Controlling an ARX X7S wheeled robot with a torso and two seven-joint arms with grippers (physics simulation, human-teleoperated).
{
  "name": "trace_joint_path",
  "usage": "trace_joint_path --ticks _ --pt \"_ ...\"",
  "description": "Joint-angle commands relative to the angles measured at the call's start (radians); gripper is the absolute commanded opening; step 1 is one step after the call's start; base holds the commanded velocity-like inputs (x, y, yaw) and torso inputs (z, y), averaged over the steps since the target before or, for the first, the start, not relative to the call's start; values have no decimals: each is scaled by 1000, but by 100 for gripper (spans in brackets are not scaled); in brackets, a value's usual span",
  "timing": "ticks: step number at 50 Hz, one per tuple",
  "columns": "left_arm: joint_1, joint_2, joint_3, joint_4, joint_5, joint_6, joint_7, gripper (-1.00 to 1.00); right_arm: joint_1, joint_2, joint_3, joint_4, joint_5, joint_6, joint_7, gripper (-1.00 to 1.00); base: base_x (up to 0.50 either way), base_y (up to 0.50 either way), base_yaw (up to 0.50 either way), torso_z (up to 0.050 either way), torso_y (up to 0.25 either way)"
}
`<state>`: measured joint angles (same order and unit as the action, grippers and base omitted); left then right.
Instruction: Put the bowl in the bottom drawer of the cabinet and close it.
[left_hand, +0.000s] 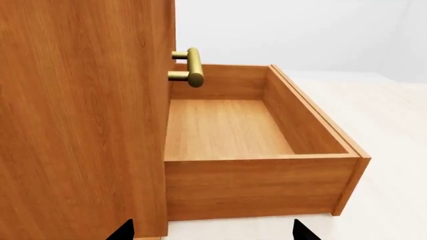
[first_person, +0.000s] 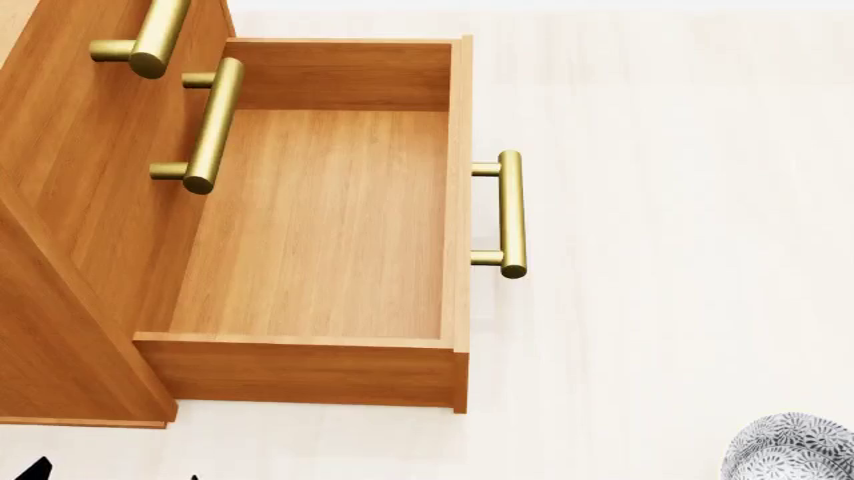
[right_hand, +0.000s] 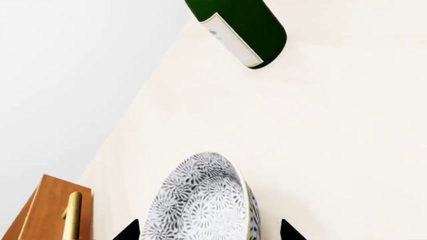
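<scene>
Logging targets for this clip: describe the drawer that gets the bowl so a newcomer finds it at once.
Find the orange-brown cabinet with brass bar handles. Its bottom drawer is at floor level. Unlike the shut fronts above, it is pulled fully out, showing an empty wooden box.

Both pincers show only as dark fingertips: left pincer (left_hand: 210, 231) spread, right pincer (right_hand: 209, 232) spread.

Non-task items: dark green cylindrical bottle with a white label band (right_hand: 240, 30) lying on the pale cream floor (right_hand: 333, 150), plain white wall (right_hand: 60, 75) behind.
</scene>
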<state>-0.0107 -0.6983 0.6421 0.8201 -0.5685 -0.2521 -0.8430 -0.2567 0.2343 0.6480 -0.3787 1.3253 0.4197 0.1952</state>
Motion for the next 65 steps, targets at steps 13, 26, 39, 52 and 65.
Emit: trace_joint_path --ticks 13,26,39,52,65 --pt "-2 -1 4 -6 -1 2 1 100 39 -32 -42 102 -41 -29 -19 100 0 0 0 0 0" --pt "-4 -3 5 1 -3 -3 -5 100 68 -35 -71 132 -62 -36 -10 100 0 0 0 0 0" --pt "-5 -3 6 -4 -2 3 -3 100 69 -32 -87 111 -68 -39 1 -100 0 0 0 0 0" --pt "-1 -6 5 -4 -4 10 -4 100 71 -29 -94 108 -63 -43 9 -100 0 0 0 0 0" --pt "-9 -6 7 7 -11 -3 -12 100 87 -29 -87 69 44 -20 49 -100 0 0 0 0 1"
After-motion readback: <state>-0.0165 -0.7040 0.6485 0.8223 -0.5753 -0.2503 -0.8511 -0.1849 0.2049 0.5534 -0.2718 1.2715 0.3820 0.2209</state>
